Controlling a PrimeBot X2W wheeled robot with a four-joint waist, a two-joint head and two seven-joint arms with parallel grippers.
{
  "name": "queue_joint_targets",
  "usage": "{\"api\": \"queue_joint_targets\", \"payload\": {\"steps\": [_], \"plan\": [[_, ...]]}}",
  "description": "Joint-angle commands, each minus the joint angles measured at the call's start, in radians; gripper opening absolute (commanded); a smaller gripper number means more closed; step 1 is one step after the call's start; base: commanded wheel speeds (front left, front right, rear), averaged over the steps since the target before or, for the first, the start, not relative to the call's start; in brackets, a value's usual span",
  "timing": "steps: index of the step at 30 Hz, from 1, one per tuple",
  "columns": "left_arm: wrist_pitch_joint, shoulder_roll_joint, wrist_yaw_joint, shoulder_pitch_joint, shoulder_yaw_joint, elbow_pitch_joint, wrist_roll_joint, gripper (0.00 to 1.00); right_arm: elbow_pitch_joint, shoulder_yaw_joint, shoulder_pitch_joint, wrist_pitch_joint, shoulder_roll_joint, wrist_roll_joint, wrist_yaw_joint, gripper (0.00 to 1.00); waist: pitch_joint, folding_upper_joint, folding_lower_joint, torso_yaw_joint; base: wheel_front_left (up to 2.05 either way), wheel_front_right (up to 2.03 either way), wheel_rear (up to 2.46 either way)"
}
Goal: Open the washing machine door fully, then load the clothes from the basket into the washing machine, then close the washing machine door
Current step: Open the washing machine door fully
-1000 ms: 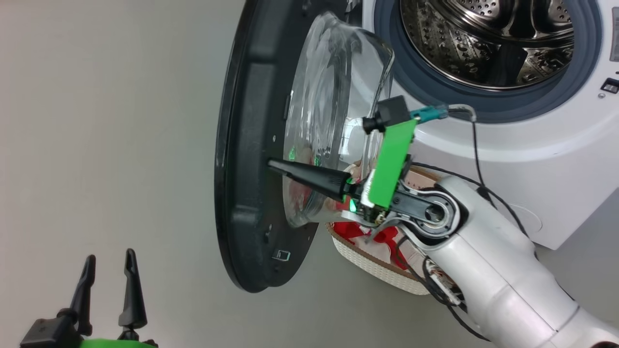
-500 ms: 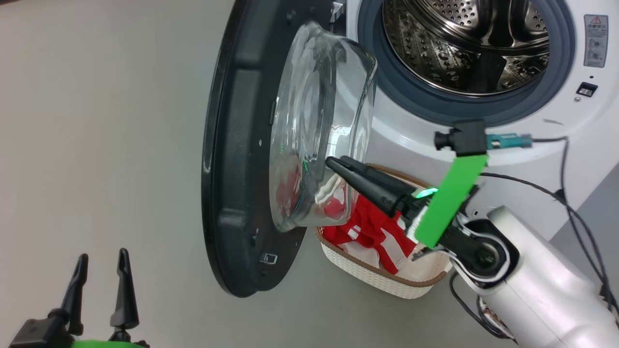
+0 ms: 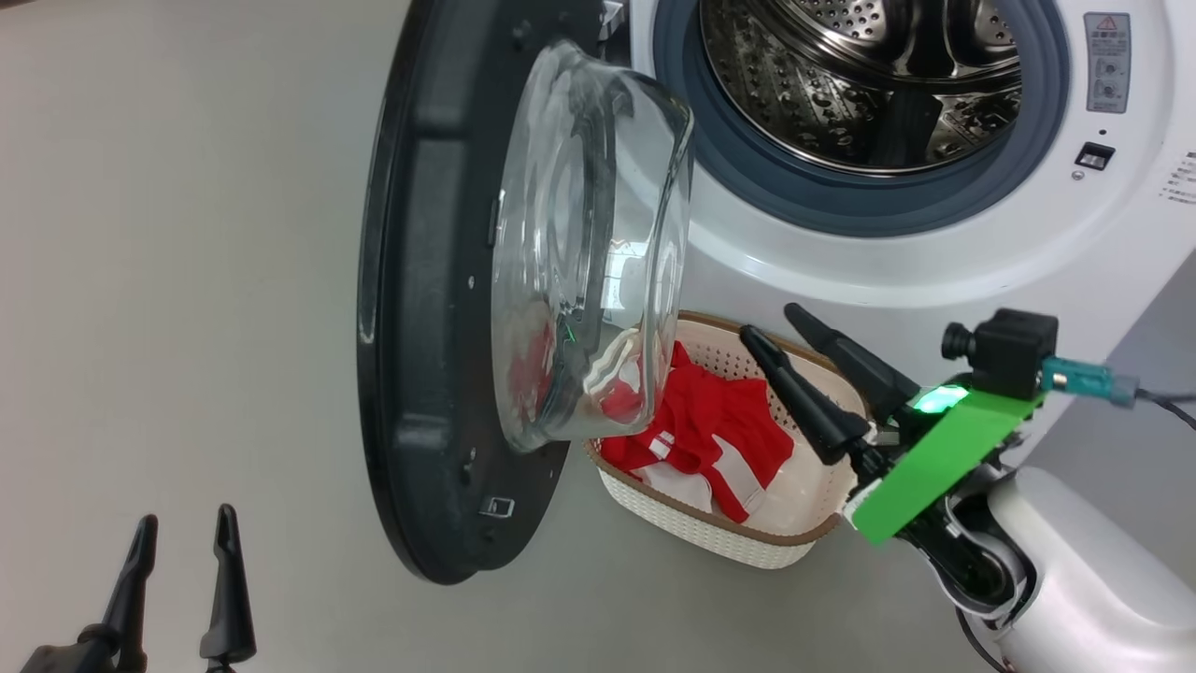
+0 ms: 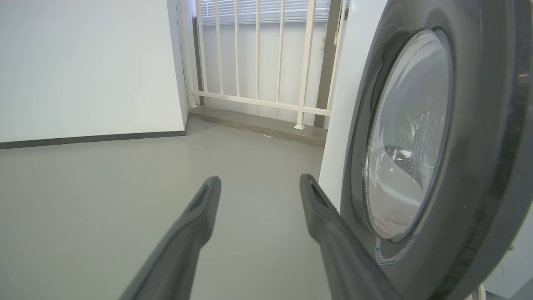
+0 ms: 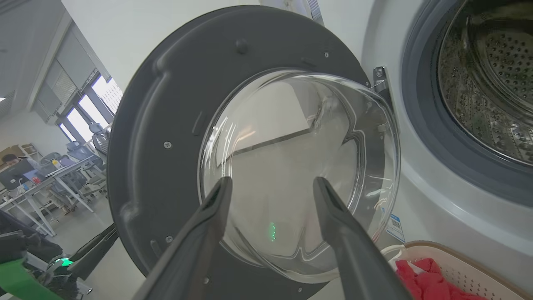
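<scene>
Right tool — fingers apart, empty — hovers above the basket, right of centre in frame. Clothes lie inside, left end beneath the glass bowl of the door. Risk: a careless reach strikes the glass or drags the basket.

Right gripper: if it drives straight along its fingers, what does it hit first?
Likely the glass bowl of the door: the right gripper, open, points straight at it in the wrist view. The gap is hard to judge.
</scene>
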Motion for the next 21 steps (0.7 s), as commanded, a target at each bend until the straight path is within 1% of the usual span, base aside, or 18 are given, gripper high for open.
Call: {"api": "queue_joint_targets", "payload": {"steps": [1, 2, 4, 10, 15, 16, 21], "plan": [[-0.005, 0.019, -0.002, -0.011, 0.037, -0.03, -0.003, 1.0, -0.003, 0.001, 0.026, -0.044, 0.002, -0.033, 0.002, 1.0, 0.001, 0.0, 0.0, -0.007, 0.0, 0.0, 0.0], [-0.005, 0.017, -0.002, -0.009, 0.036, -0.033, -0.003, 1.0, 0.033, 0.006, 0.036, -0.097, 0.005, -0.084, 0.002, 1.0, 0.001, 0.0, 0.0, -0.011, 0.0, 0.0, 0.0], [-0.005, 0.016, -0.002, -0.009, 0.035, -0.037, -0.002, 1.0, 0.066, 0.006, 0.045, -0.139, 0.006, -0.132, 0.002, 1.0, 0.001, 0.0, 0.0, -0.013, 0.0, 0.0, 0.0], [-0.005, 0.011, -0.003, -0.01, 0.026, -0.035, 0.001, 1.0, 0.172, -0.021, 0.082, -0.178, 0.032, -0.259, 0.002, 1.0, -0.005, 0.0, 0.0, -0.012, 0.0, 0.0, 0.0], [-0.005, 0.01, -0.003, -0.004, 0.025, -0.029, -0.001, 1.0, 0.183, -0.141, 0.148, -0.179, 0.092, -0.377, 0.002, 1.0, -0.015, 0.0, 0.0, -0.012, 0.0, 0.0, 0.0], [-0.005, 0.01, -0.003, -0.004, 0.025, -0.029, -0.001, 1.0, 0.183, -0.141, 0.148, -0.179, 0.092, -0.377, 0.002, 1.0, -0.015, 0.0, 0.0, -0.012, 0.0, 0.0, 0.0], [-0.005, 0.017, -0.003, 0.002, 0.022, -0.025, -0.004, 1.0, 0.166, -0.218, 0.209, -0.179, 0.132, -0.47, 0.002, 1.0, -0.024, 0.0, 0.0, -0.011, 0.0, 0.0, 0.0]]}}
